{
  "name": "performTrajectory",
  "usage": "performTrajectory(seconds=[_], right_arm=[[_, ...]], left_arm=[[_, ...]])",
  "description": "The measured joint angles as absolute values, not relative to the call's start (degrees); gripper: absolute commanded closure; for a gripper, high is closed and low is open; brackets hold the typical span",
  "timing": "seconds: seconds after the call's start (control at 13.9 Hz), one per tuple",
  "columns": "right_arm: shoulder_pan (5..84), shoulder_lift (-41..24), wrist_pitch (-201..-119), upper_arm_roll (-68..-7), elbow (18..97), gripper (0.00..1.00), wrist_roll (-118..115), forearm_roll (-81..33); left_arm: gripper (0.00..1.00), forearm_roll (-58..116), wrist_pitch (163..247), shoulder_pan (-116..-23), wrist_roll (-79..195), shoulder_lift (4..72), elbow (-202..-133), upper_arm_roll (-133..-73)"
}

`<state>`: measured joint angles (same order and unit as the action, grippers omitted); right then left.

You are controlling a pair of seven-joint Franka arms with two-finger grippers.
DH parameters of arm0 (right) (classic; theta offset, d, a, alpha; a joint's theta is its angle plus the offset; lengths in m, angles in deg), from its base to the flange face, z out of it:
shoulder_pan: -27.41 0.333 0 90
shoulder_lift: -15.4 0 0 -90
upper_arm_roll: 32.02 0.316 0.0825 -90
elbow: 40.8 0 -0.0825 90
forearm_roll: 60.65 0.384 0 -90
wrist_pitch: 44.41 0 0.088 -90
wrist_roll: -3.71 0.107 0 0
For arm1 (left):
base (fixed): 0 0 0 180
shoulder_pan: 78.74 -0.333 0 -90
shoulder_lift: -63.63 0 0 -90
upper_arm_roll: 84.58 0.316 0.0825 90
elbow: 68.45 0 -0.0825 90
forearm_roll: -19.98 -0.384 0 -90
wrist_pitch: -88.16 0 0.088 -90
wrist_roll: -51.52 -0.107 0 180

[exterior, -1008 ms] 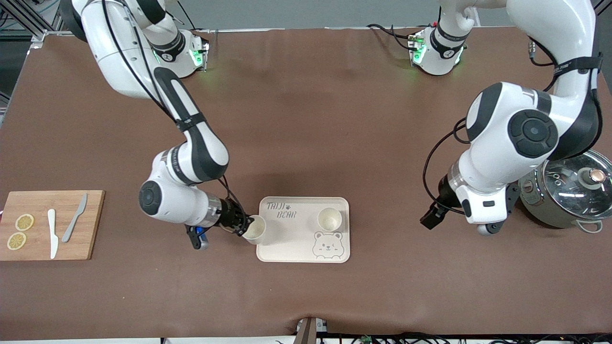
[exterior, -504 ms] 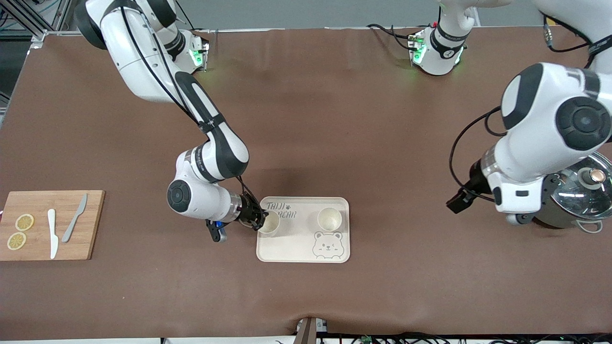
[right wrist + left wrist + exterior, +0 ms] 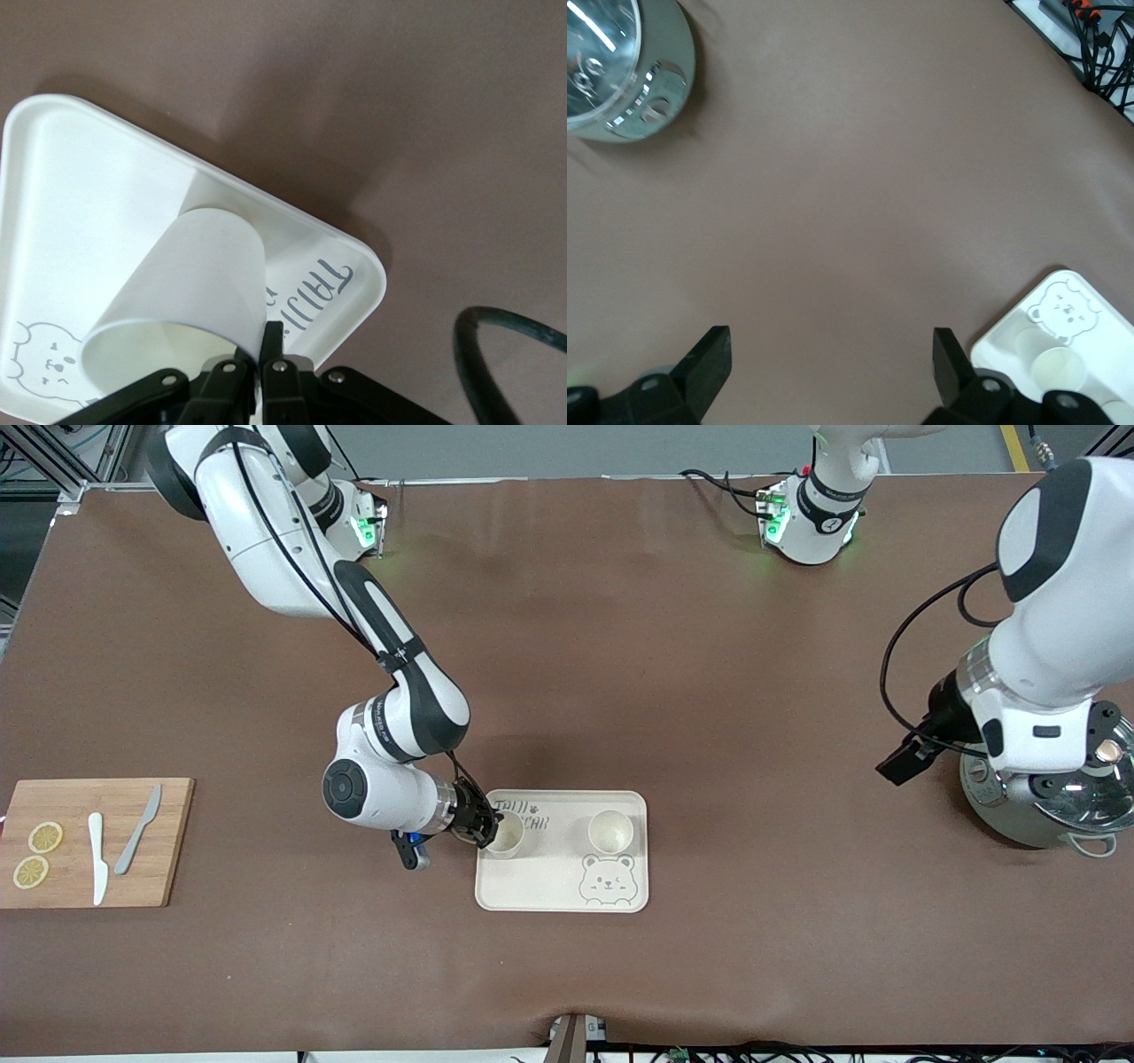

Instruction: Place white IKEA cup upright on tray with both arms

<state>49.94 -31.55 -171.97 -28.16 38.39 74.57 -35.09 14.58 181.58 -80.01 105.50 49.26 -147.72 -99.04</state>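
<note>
A white cup (image 3: pixel 506 834) is pinched at its rim by the right gripper (image 3: pixel 481 825) on the tray (image 3: pixel 562 886) (second cup (image 3: pixel 610 831) nearby); the left gripper (image 3: pixel 831 372) is held wide over bare table.

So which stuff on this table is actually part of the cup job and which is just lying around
Part of the job:
tray
cup pinched at its rim by the shut right gripper
second cup upright on the tray
left gripper, open, over bare table

Lying about:
cutting board
two knives
lemon slices
lidded pot
</note>
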Motion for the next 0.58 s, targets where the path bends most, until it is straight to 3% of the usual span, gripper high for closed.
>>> performTrajectory(seconds=[0.07, 0.58], right_arm=[[50.1, -31.6, -171.9, -28.2, 38.4, 0.0, 74.6, -35.1], [50.2, -31.2, -171.8, -28.8, 37.8, 0.0, 74.8, -38.3]], left_arm=[[0.0, 14.8, 181.5, -81.0, 103.5, 50.5, -148.9, -99.1], [0.0, 15.3, 181.8, -85.1, 90.4, 56.3, -157.2, -99.1]])
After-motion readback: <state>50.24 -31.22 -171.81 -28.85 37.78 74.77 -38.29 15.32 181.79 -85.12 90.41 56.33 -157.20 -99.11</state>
